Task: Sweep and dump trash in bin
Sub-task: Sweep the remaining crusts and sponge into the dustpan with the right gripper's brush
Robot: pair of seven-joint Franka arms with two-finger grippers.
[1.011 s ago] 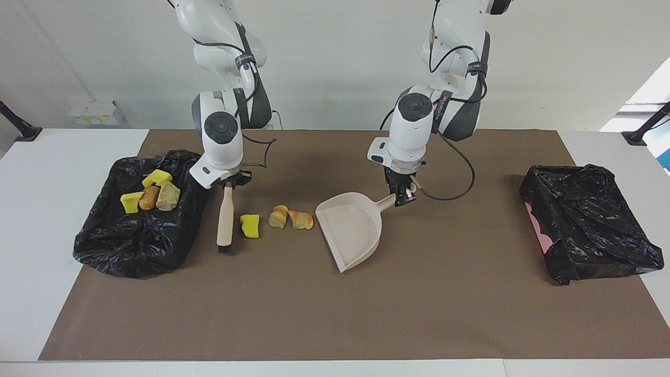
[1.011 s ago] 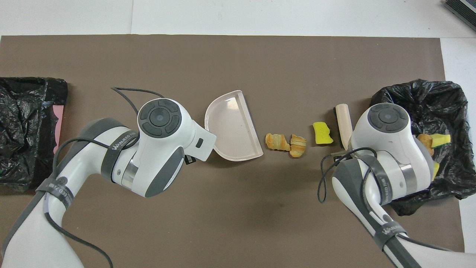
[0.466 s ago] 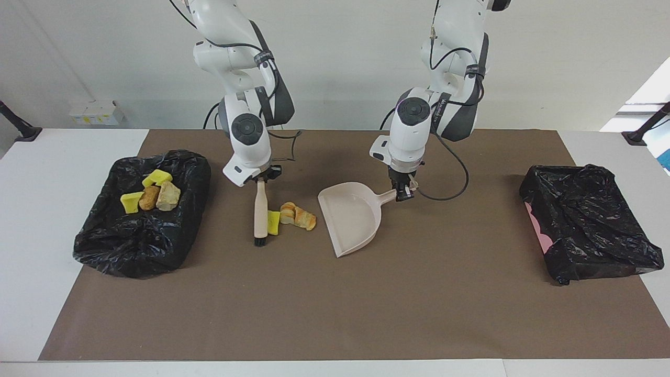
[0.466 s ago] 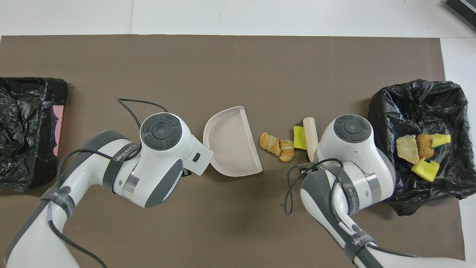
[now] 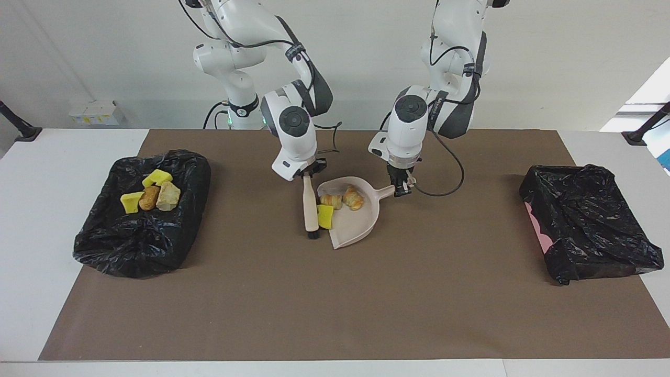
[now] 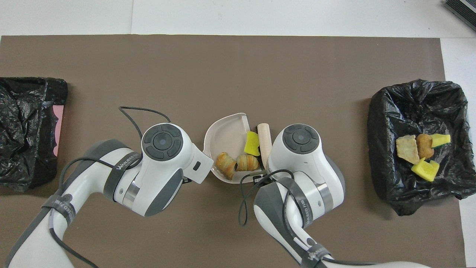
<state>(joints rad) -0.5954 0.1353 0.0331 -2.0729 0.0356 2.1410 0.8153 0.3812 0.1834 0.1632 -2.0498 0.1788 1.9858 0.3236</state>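
My right gripper (image 5: 308, 175) is shut on the handle of the beige brush (image 5: 311, 209), whose bristles rest on the mat against the open edge of the beige dustpan (image 5: 353, 225). My left gripper (image 5: 400, 189) is shut on the dustpan's handle. In the dustpan lie three pieces of trash: a yellow sponge chunk (image 5: 325, 216) at the brush and two croissant pieces (image 5: 331, 200) (image 5: 354, 198). The overhead view shows the brush (image 6: 264, 139), the dustpan (image 6: 227, 132), the sponge chunk (image 6: 252, 143) and the croissant pieces (image 6: 225, 165); both grippers are hidden under their wrists there.
A black-bagged bin (image 5: 141, 246) at the right arm's end holds several scraps (image 5: 151, 192), also seen in the overhead view (image 6: 418, 149). A second black-bagged bin (image 5: 586, 225) stands at the left arm's end. A brown mat (image 5: 335, 303) covers the table.
My right gripper has swept the brush toward the left arm's end, pushing the sponge chunk and two croissant pieces into the dustpan. The dustpan has shifted a little toward my arms.
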